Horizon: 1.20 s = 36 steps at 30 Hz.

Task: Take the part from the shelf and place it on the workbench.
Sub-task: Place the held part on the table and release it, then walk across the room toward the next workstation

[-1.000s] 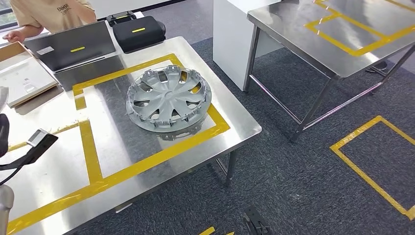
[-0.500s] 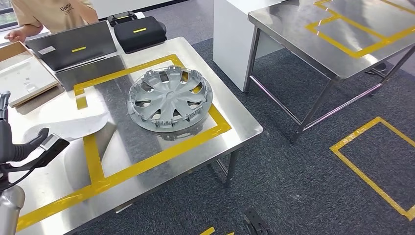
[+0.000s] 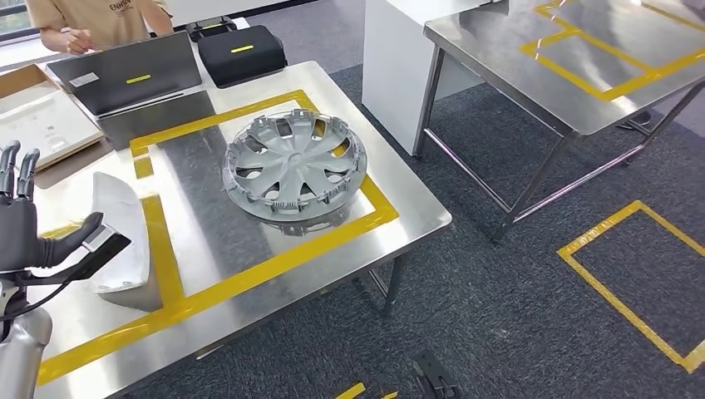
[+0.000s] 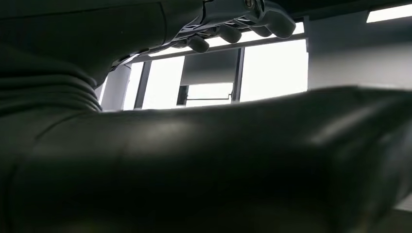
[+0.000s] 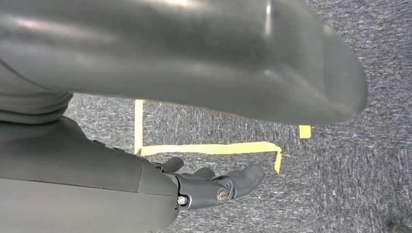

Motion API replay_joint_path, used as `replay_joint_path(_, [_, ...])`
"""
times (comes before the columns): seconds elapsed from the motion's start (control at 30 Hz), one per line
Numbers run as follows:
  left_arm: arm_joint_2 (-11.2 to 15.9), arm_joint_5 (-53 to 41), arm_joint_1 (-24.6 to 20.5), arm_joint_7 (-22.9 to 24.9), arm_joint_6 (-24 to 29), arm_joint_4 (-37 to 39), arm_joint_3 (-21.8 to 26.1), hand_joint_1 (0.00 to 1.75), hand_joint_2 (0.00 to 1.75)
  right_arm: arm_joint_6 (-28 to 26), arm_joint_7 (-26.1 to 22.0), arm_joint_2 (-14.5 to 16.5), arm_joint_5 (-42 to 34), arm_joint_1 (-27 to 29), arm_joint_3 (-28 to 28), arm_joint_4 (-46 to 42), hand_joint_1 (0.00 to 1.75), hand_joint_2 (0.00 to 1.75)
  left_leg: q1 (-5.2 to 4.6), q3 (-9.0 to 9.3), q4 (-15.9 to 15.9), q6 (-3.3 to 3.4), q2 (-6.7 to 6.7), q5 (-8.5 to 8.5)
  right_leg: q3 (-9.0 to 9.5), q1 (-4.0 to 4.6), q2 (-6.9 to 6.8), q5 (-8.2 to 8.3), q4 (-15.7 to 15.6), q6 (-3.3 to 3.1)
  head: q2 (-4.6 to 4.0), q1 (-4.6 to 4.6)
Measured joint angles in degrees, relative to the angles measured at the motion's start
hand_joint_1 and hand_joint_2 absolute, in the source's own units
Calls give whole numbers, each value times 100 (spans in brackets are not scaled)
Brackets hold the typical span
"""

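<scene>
The part, a curved white panel (image 3: 123, 237), stands on its edge on the steel workbench (image 3: 249, 241), at the left across the yellow tape line. My left hand (image 3: 23, 223) is just left of it, fingers pointing up and spread. Its thumb reaches toward the panel's near edge; I cannot tell if they touch. In the left wrist view the fingers (image 4: 233, 30) curl loosely with only windows between them and the thick thumb. My right hand (image 5: 214, 187) hangs over the carpet, fingers loosely bent, holding nothing.
A silver hubcap (image 3: 295, 166) lies inside the yellow tape rectangle (image 3: 274, 262). At the bench's far side are a grey laptop (image 3: 137, 87), a black case (image 3: 241, 51), a cardboard box (image 3: 46, 125) and a person (image 3: 100, 17). A second steel table (image 3: 582, 58) stands at right.
The white panel came in from the left and dropped lower onto the bench. My left hand came into view from the left with its fingers straightening upward. The camera shifted slightly.
</scene>
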Motion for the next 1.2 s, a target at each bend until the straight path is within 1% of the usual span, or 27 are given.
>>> replay_joint_path(0.07, [-32,-3,-49,18,1,35,-2,0,0,0,6,5,-14,-11,0,0,0,0,32,5,-63,37,24,54,-257,-1,-15,-262,487,37,0,97])
replay_joint_path(0.13, [-46,-4,-73,34,1,78,-4,0,0,0,19,10,-22,-13,0,0,0,0,37,-8,-66,44,33,51,-648,-17,-23,-506,1237,66,0,176])
replay_joint_path(0.17, [-52,-4,-75,45,1,100,-6,0,0,0,28,11,-28,-13,0,0,0,0,38,1,-63,40,32,35,-789,-23,-27,-495,1458,73,0,203])
replay_joint_path(0.2, [-58,-5,-79,59,1,120,-8,0,0,0,33,13,-32,-14,0,0,0,0,39,21,-59,31,28,9,-842,-26,-31,-358,1466,71,0,236])
replay_joint_path(0.27, [-68,-9,-95,93,2,142,-12,0,0,0,37,13,-37,-17,0,0,0,0,44,85,-39,1,17,-90,-703,-12,-29,165,910,22,0,332])
replay_joint_path(0.3, [-71,-11,-118,109,4,165,-14,0,0,0,34,12,-34,-16,0,0,0,0,44,80,-28,-24,16,-146,-569,12,-23,352,613,-30,0,352])
replay_joint_path(0.33, [-74,-12,-130,122,4,188,-16,0,0,0,28,11,-30,-12,0,0,0,0,47,83,-15,-56,18,-191,-437,44,-27,433,338,-91,1,359])
replay_joint_path(0.4, [-77,-12,-122,138,5,248,-20,0,0,1,13,9,-21,-8,-1,0,0,0,79,44,-26,-134,32,-211,-300,112,-35,349,103,-201,2,348])
replay_joint_path(0.43, [-78,-13,-100,146,2,278,-25,0,0,2,4,9,-17,-9,-2,1,0,0,101,53,-51,-175,35,-193,-288,130,-43,326,-4,-239,2,357])
replay_joint_path(0.5, [-64,-14,-69,163,3,334,-41,0,0,2,-8,12,-8,-25,-2,2,0,0,137,-46,-33,-249,12,-249,-240,90,-20,291,-185,-304,2,382])
replay_joint_path(0.53, [-55,-14,-50,174,5,363,-51,0,0,1,-18,16,-4,-22,-2,2,0,0,151,-127,104,-320,-3,-350,-188,49,-6,268,-274,-333,2,400])
replay_joint_path(0.57, [-45,-13,-10,181,10,399,-59,0,0,-14,-32,24,1,-8,-3,4,0,0,174,-239,347,-417,-16,-503,-110,4,10,227,-343,-350,2,425])
replay_joint_path(0.63, [-37,-9,143,192,13,517,-67,0,0,-82,-72,37,17,46,-4,22,0,0,262,-446,977,-657,-15,-750,39,-68,30,145,-346,-340,2,451])
replay_joint_path(0.67, [-35,-7,224,192,11,577,-68,0,0,-119,-88,43,31,71,-4,34,0,0,317,-527,1184,-737,-10,-739,112,-111,38,96,-326,-313,2,454])
replay_joint_path(0.7, [-33,-5,276,197,8,618,-70,0,0,-143,-99,51,47,88,-4,45,0,0,368,-573,1228,-777,1,-593,165,-162,47,49,-295,-280,2,447])
replay_joint_path(0.73, [-26,-3,285,204,6,640,-72,0,0,-150,-104,63,62,95,-3,53,0,0,404,-574,1083,-780,14,-336,194,-216,54,8,-257,-237,2,442])
replay_joint_path(0.77, [-13,-2,262,211,5,646,-74,0,0,-148,-104,79,74,99,-1,59,0,0,420,-526,782,-759,28,-36,204,-264,64,-30,-216,-184,2,435])
replay_joint_path(0.8, [8,3,225,219,5,645,-75,0,0,-146,-104,98,84,99,3,67,0,0,405,-455,493,-724,36,168,202,-304,72,-58,-183,-126,2,427])
replay_joint_path(0.83, [32,9,194,222,5,638,-75,0,0,-144,-103,117,92,97,6,78,0,0,368,-375,259,-678,39,292,196,-333,84,-75,-162,-62,2,414])
replay_joint_path(0.87, [50,15,172,226,6,624,-76,0,0,-144,-103,132,100,94,9,88,0,0,327,-325,127,-636,38,323,190,-351,96,-74,-154,3,2,402])
replay_joint_path(0.93, [71,37,126,233,7,579,-78,0,0,-139,-101,156,122,86,14,99,0,0,264,-298,64,-541,30,271,182,-372,99,-24,-191,126,2,390])
replay_joint_path(1.0, [78,69,66,222,8,529,-79,0,0,-129,-97,168,144,63,22,100,0,0,277,-320,-4,-406,26,252,142,-380,55,-42,-185,197,2,413])
replay_joint_path(1.03, [85,83,40,211,8,506,-79,0,0,-125,-93,172,150,42,28,100,0,0,285,-332,-31,-339,30,264,80,-365,21,-152,-49,198,2,434])
replay_joint_path(1.07, [94,86,22,207,9,483,-79,0,0,-125,-90,171,154,18,35,99,0,0,290,-351,-35,-281,35,286,-24,-339,-9,-326,212,182,2,456])
replay_joint_path(1.13, [112,85,-14,203,9,443,-79,0,0,-125,-81,163,155,-32,47,98,0,0,265,-406,8,-223,42,320,-306,-260,-37,-718,994,148,2,485])
replay_joint_path(1.17, [115,83,-32,198,9,428,-79,0,0,-125,-74,155,155,-53,52,98,0,0,252,-439,44,-210,43,330,-408,-224,-37,-825,1305,139,2,492])
replay_joint_path(1.2, [117,78,-52,192,9,416,-79,0,0,-125,-68,146,160,-72,55,98,0,0,241,-475,88,-201,42,337,-423,-195,-37,-837,1434,127,2,496])
